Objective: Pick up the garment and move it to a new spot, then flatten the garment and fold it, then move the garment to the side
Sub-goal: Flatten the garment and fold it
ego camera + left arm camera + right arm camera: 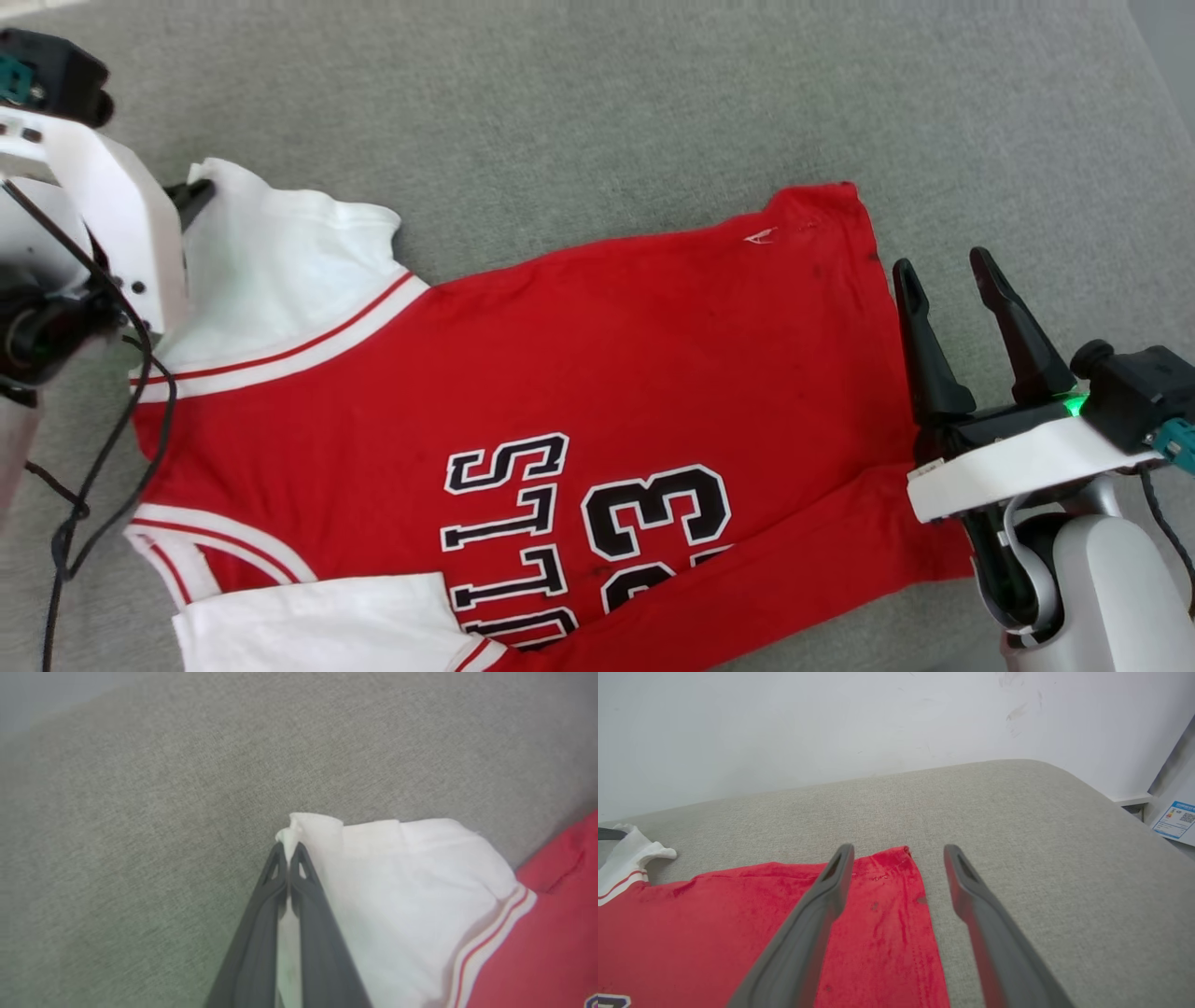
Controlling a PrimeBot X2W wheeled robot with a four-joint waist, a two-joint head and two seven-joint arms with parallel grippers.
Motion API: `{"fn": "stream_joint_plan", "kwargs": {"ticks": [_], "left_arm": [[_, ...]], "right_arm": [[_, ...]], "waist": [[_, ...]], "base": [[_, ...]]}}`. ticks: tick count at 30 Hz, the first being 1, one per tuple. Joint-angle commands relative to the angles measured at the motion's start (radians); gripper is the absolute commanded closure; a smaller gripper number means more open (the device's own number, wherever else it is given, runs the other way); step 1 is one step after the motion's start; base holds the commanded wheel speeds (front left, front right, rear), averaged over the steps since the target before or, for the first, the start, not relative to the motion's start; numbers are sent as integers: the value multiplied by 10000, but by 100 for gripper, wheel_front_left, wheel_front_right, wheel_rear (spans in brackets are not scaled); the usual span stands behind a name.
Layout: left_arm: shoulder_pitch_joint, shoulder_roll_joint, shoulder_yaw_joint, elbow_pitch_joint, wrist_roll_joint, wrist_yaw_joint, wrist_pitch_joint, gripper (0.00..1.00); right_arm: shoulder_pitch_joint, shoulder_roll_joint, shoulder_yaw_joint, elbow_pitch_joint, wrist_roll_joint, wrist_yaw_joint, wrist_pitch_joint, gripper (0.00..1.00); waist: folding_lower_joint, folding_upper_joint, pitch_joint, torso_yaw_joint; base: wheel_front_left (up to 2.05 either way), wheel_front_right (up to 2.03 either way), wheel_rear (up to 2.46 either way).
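We see left claw (pixel 289 851) clamped on the white sleeve (pixel 397 882) of the red jersey T-shirt (pixel 607 355) spread on grey fabric cushion (pixel 653 93), right claw (pixel 943 266) agape, empty at hem (pixel 882 308); one-sided pull could bunch it.

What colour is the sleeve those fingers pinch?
The sleeve is white with red-striped trim; left wrist view shows it best.

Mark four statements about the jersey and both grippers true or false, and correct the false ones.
1. The garment lies with its number 23 facing up. True.
2. The left gripper is shut on the white sleeve. True.
3. The right gripper clamps the red hem. False: its jaws stand open beside the hem, holding nothing.
4. The garment lies on a wooden table. False: it lies on a grey fabric surface.
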State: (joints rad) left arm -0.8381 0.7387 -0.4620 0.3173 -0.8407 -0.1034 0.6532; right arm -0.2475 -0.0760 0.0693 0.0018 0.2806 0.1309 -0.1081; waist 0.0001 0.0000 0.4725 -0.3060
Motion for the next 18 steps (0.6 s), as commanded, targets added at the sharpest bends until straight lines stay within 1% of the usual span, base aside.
{"fn": "stream_joint_plan", "kwargs": {"ticks": [1, 5, 8, 12, 16, 18], "left_arm": [[264, -39, 11, -123, 36, -55, -342, 100], [621, -140, -60, -504, 88, -126, -1063, 100], [874, -243, -213, -1066, 122, -184, -1614, 100], [1229, -330, -461, -2042, 182, -231, -2102, 100], [1624, -283, -636, -3046, 292, -220, -2359, 100], [1788, -206, -710, -3590, 393, -185, -2399, 100]], "right_arm": [[115, -118, -41, -29, -19, -4, 205, 0], [302, -421, -103, -81, -151, -4, 850, 0], [387, -830, -167, -205, -289, -4, 1677, 0], [404, -1653, -212, -540, -301, -4, 3307, 0], [48, -2616, -277, -874, -140, -4, 5327, 0], [-188, -2947, -362, -896, 29, -6, 6352, 0]], "waist": [[-1, 0, -361, 275], [-1, 0, -861, 657], [-1, 0, -1159, 986], [-1, 0, -1415, 1446], [-1, 0, -1453, 1861], [-1, 0, -1383, 2064]], "base": [[0, 0, 0], [0, 0, 0], [0, 0, 0], [0, 0, 0], [0, 0, 0], [0, 0, 0]]}}
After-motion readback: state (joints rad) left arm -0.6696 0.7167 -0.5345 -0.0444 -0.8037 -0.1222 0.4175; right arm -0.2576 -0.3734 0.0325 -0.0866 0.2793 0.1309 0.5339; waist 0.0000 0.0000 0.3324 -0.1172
